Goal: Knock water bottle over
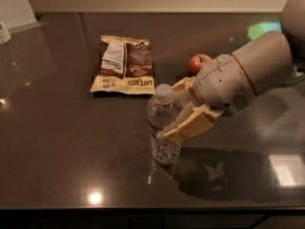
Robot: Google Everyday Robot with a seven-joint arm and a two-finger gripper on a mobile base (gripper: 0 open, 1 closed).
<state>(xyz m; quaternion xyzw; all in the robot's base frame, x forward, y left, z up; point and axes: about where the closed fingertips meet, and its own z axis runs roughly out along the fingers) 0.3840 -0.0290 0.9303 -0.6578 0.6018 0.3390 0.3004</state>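
Note:
The water bottle [161, 128] is clear and ribbed with a white cap, and stands upright on the dark table [62, 142] near the middle. My gripper [175, 109] is at the bottle's right side, at label height. It is closing, with its cream fingers partly open. The near finger [186, 125] lies across the bottle's right front and touches it. The far finger [183, 86] sits just behind and right of the cap. The bottle's right half is partly hidden by the near finger.
One snack bag lies flat behind the bottle to the left. A red apple [197, 63] sits behind the gripper. A white object [4, 31] stands at the far left edge. The table's front edge runs along the bottom.

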